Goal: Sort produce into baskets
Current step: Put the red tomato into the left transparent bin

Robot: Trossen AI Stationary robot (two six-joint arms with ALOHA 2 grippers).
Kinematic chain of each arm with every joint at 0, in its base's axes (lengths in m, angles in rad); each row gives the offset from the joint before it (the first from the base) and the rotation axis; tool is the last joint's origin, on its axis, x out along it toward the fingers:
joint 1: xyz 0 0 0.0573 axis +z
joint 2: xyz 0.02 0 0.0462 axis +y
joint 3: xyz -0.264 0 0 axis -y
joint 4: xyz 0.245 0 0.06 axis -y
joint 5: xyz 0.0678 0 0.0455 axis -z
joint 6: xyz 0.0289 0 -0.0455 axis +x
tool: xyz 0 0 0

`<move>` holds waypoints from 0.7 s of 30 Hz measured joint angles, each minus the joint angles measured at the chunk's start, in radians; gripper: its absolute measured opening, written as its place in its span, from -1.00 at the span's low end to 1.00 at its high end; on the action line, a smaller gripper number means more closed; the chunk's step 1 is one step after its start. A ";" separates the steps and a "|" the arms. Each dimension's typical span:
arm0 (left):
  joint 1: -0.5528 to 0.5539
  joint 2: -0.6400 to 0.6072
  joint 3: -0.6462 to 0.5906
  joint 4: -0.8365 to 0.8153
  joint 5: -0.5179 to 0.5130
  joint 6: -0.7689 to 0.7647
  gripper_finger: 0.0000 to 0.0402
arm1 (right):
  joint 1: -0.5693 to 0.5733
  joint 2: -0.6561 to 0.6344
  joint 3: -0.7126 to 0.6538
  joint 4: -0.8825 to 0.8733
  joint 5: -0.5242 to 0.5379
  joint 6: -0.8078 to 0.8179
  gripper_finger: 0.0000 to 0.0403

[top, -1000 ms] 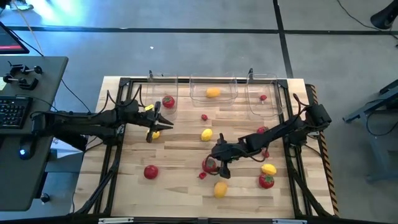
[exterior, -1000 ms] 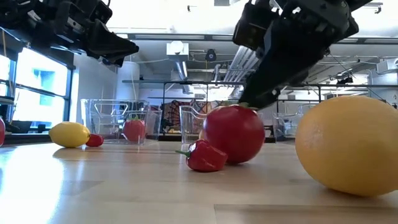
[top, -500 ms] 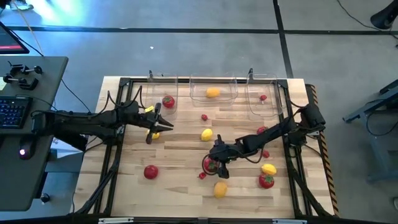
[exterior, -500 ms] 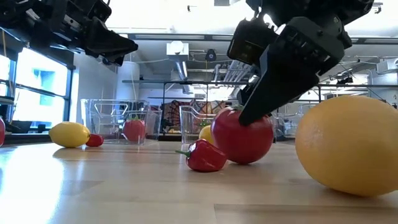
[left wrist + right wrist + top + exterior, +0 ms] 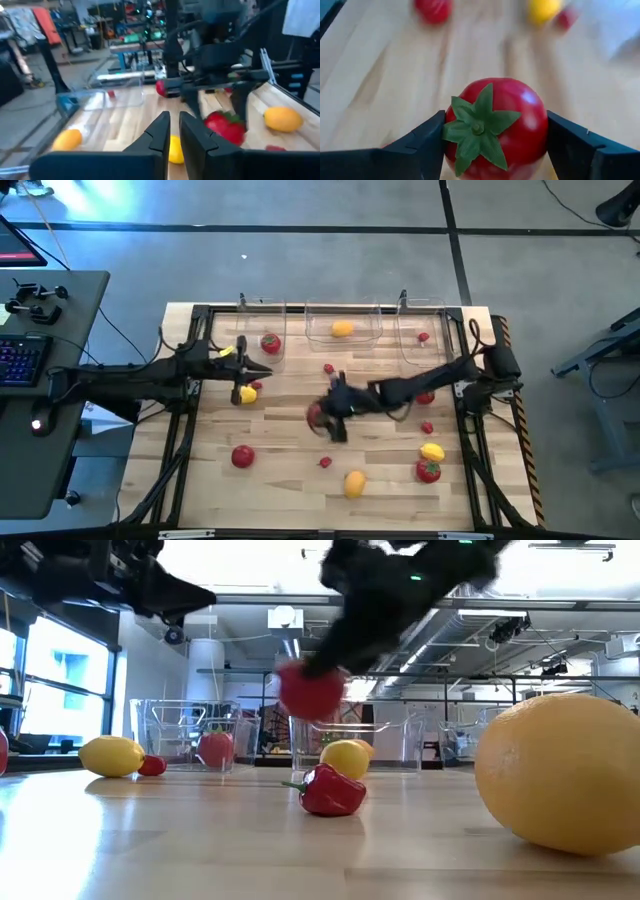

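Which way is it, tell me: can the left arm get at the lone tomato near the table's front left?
Probably yes. The left gripper is shut and empty, and only small produce lies between it and the tomato. The right gripper carries another tomato off to the side.

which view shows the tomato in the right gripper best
The right wrist view: the tomato fills the frame, green top facing the camera, a finger on each side. The low view shows it blurred and lifted off the table. The high view shows only a red patch at the right gripper. The left wrist view shows it fairly large, with its green top.

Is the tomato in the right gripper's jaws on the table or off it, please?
Off it: the right gripper holds the tomato in the air above the table.
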State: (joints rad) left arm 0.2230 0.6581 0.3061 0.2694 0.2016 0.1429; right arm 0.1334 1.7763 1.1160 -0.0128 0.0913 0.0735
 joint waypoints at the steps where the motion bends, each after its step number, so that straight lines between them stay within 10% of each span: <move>1: 0.000 -0.023 0.000 -0.012 -0.009 0.000 -0.90 | -0.026 0.011 0.027 0.011 0.011 -0.011 0.31; 21: 0.027 -0.312 0.000 -0.138 -0.200 -0.007 -0.97 | -0.373 0.551 0.821 -0.048 -0.110 -0.098 0.31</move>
State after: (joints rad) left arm 0.2504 0.3464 0.3061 0.1316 0.0021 0.1359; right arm -0.2399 2.3276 1.9373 -0.0613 -0.0183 -0.0246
